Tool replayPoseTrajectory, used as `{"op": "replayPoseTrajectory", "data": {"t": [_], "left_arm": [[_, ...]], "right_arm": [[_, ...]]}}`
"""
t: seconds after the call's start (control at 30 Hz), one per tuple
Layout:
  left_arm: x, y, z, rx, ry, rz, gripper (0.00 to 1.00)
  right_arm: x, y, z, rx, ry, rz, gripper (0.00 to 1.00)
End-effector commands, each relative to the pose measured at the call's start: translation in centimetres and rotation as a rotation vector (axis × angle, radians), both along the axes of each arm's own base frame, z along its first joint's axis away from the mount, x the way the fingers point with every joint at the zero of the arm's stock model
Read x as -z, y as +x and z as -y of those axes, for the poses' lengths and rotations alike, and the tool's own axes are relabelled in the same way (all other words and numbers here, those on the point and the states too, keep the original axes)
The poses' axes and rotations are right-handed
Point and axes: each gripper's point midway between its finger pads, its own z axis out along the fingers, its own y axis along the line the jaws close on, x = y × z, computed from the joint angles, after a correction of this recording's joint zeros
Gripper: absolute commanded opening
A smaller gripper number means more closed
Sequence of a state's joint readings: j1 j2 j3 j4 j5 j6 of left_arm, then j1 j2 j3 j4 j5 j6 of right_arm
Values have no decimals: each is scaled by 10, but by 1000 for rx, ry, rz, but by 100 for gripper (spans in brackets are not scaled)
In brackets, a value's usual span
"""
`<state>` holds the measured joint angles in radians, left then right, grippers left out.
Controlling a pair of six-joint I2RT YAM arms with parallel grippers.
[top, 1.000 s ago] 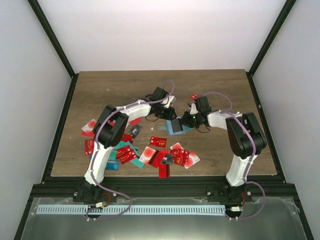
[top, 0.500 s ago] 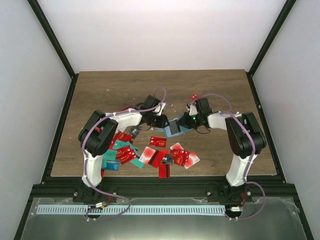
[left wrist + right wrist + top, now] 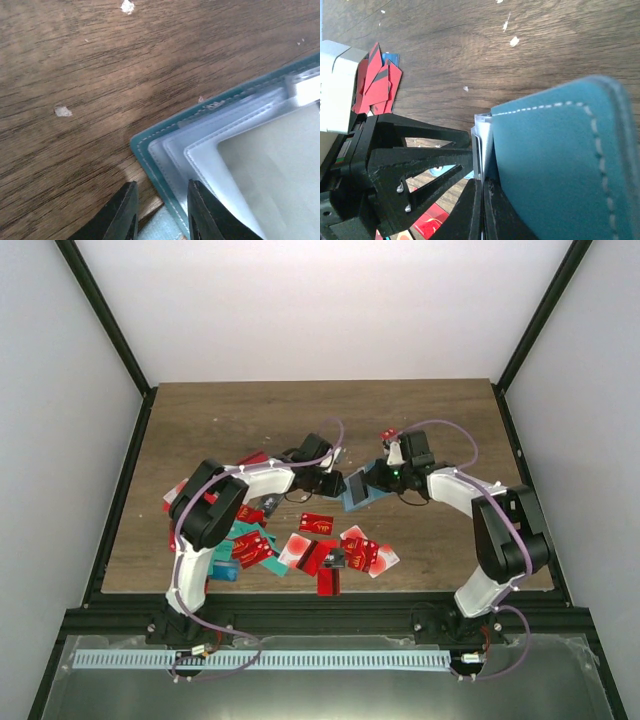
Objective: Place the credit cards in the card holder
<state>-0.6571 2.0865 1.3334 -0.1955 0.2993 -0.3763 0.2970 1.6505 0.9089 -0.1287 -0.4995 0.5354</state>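
The teal-blue card holder (image 3: 357,489) stands mid-table, tilted up off the wood, its pale inner sleeves (image 3: 235,150) facing my left wrist camera. My right gripper (image 3: 385,478) is shut on the thin inner edge of the card holder (image 3: 555,170); its jaws (image 3: 482,182) are pressed together. My left gripper (image 3: 334,483) is open, and its jaws (image 3: 161,184) straddle the stitched teal edge near the holder's corner without clamping it. Credit cards (image 3: 325,552), mostly red with some teal, lie scattered toward the near left. No card is in either gripper.
One red card (image 3: 388,434) lies just behind my right wrist. More red cards (image 3: 377,87) show beyond my left gripper's black fingers (image 3: 420,160). White crumbs (image 3: 127,6) dot the wood. A black frame (image 3: 300,600) borders the table's near edge.
My left gripper swung in from the far side to the holder's left edge. My right gripper shut, and the holder now stands more upright and slightly farther back.
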Motion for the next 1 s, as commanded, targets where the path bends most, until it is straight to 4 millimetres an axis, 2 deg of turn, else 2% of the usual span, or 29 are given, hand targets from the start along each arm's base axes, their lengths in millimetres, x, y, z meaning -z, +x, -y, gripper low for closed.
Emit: {"op": "replayPoseTrajectory", "data": {"t": [0.0,0.1,0.23,0.33,0.47,0.6,0.63,0.77,0.87,0.97], "left_arm": [[25,-3,-6,-14,60,-27,29],[30,-1,-12,-27,95,-16,28],[38,-1,-12,-25,111,-28,26],[29,-5,-4,-6,53,-37,25],[-3,-14,4,21,-68,-21,30],[-45,-19,-4,-5,-132,39,31],[-64,-21,-8,-15,-152,71,32],[-110,-32,-19,-47,-222,136,35],[-137,-47,-10,10,-338,134,39],[-152,-55,1,54,-421,102,40]], "right_arm": [[-12,-3,12,32,-54,27,1],[-21,-4,23,61,-102,53,1],[-32,-8,24,54,-99,72,1],[-38,-11,24,55,-79,79,1],[-48,-18,24,24,73,83,1],[-55,-22,24,-13,221,68,1],[-58,-23,23,-23,249,67,1],[-63,-25,22,-41,320,61,1],[-67,-28,19,-59,368,50,1],[-73,-30,16,-75,412,48,1]]}}
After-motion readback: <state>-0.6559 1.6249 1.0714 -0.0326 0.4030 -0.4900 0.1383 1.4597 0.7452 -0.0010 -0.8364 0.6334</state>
